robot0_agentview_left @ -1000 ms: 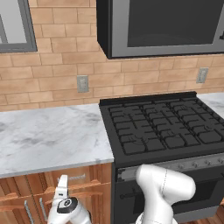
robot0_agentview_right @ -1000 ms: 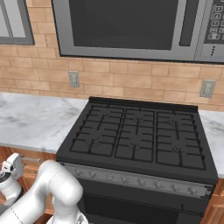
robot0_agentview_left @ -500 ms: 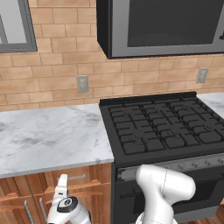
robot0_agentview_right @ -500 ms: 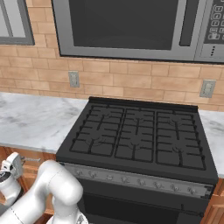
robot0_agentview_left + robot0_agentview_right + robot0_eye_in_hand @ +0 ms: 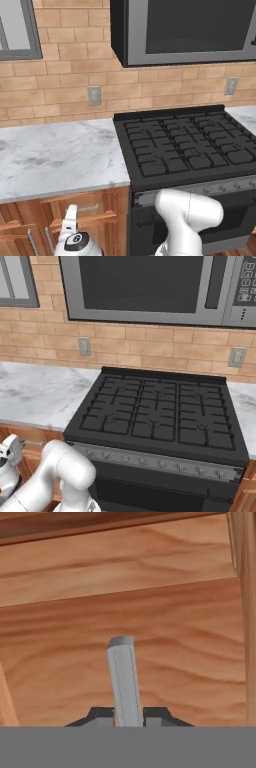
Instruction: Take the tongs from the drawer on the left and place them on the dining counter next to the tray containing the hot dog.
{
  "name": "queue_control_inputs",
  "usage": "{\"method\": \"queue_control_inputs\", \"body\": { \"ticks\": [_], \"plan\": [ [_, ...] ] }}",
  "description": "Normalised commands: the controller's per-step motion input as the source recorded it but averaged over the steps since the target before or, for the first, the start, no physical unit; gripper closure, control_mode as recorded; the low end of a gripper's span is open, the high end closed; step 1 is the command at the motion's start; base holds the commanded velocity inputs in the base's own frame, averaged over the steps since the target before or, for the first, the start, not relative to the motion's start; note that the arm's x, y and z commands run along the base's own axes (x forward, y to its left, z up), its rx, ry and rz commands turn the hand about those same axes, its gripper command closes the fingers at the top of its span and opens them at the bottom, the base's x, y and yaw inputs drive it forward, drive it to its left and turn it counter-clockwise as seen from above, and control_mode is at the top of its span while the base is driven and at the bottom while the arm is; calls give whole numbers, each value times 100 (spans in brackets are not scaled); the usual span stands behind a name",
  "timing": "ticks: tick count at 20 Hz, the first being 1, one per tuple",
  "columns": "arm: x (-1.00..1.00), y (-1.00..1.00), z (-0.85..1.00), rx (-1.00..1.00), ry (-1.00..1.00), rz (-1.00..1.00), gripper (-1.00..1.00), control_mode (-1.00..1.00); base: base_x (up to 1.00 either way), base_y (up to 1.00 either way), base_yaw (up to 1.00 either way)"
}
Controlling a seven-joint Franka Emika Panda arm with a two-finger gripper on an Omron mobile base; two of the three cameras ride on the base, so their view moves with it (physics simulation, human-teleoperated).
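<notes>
My gripper [image 5: 129, 714] is shut on the short silver bar handle [image 5: 123, 677] of the drawer [image 5: 165, 637]. The drawer's reddish-brown wooden front stands close before the hand. In the left base view the gripper [image 5: 71, 214] sits low at the drawer front [image 5: 97, 207], just under the marble counter along the wall [image 5: 55, 155]. The right base view has the hand [image 5: 10, 453] at its lower left edge. The drawer is only slightly open, so the tongs are hidden. The dining counter and the tray are out of view.
A black gas stove [image 5: 185, 145] stands right of the drawer, with its oven door [image 5: 160, 491] behind the arm. A microwave [image 5: 150, 286] hangs above it on the brick wall. Cabinet doors with vertical silver handles [image 5: 31, 240] lie below left.
</notes>
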Motion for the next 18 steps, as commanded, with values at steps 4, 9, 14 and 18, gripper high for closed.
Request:
{"method": "queue_control_inputs", "body": {
  "ticks": [4,9,14,18],
  "plan": [
    [-92,-2,-18,0,0,0,100,-100,0,0,0],
    [-100,-11,-25,0,0,0,100,-100,0,0,0],
    [-100,-18,-30,0,0,0,100,-100,0,0,0],
    [-100,-19,-34,0,0,0,100,-100,0,0,0]
  ]
}}
